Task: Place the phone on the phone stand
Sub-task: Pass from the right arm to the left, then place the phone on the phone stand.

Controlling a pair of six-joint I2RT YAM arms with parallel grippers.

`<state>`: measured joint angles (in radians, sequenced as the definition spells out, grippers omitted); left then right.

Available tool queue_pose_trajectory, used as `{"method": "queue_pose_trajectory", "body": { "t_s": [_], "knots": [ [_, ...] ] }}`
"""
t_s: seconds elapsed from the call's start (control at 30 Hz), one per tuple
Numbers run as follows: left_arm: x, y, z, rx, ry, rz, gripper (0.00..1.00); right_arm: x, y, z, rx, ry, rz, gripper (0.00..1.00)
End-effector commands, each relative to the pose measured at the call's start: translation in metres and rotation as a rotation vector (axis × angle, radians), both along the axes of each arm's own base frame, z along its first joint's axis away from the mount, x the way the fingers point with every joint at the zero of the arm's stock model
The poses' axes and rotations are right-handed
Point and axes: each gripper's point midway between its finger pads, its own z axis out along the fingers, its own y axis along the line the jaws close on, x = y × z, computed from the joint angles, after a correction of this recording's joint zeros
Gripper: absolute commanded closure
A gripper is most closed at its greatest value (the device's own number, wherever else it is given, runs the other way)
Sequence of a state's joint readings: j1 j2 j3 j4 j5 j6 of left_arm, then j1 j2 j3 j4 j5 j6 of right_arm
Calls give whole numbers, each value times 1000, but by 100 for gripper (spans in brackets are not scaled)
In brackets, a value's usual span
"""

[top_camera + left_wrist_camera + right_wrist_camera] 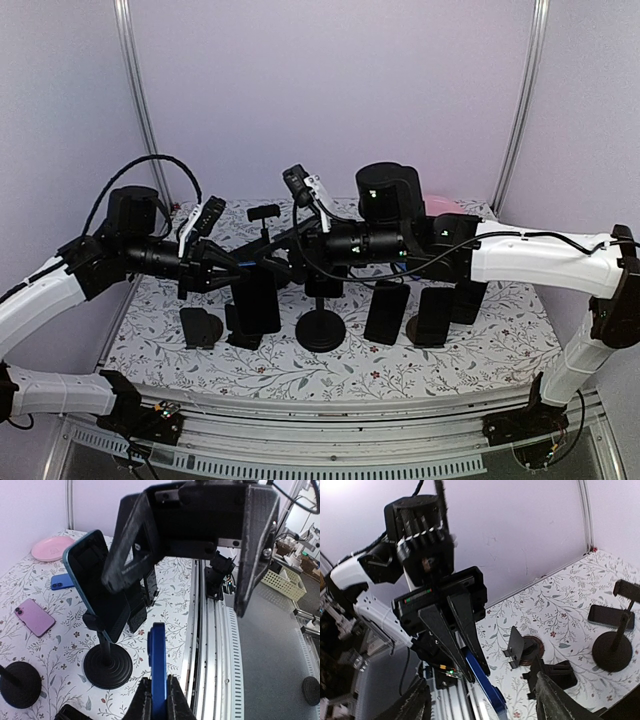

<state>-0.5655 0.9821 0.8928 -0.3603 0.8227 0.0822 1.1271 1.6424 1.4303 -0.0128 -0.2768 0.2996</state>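
Blue flat phone [158,662] edge-on, clenched by left gripper [159,702]. Right gripper [485,700] released, fingers spread wide just off the phone's free end. Black round-based phone stand [107,666] near, leftward of left gripper.

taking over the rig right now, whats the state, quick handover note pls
Left pincer: shut on the blue phone, held edge-up off the table.
Right pincer: open, holding nothing, facing the left one.
Stands: a round-base phone stand has a bare cradle; a second stand already carries a dark-screened phone.
Done: blue phone is picked up.
Left: set it on a free stand, then release.
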Motion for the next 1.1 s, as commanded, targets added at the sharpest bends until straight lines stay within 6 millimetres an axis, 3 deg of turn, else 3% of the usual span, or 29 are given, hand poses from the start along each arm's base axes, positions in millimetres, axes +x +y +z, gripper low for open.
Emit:
{"method": "queue_pose_trajectory", "body": {
  "t_s": [0.0, 0.23, 0.53, 0.73, 0.9, 1.07],
  "knots": [
    [2, 6, -9, 30, -100, -54, 100, 4, -8, 32, 66, -43, -46, 18],
    [16, 8, -30, 78, -132, -114, 100, 0, -39, 55, 103, -71, -104, 14],
    [58, 35, -54, 143, -206, -5, 100, -13, -91, 77, 151, -96, -165, 13],
    [78, 46, -77, 153, -142, 32, 100, -17, -105, 80, 164, -90, -181, 14],
    [86, 47, -95, 172, -88, 46, 100, -20, -112, 70, 148, -84, -184, 14],
    [90, 43, -96, 137, -71, 45, 100, -21, -115, 68, 146, -84, -185, 14]
  ]
}}
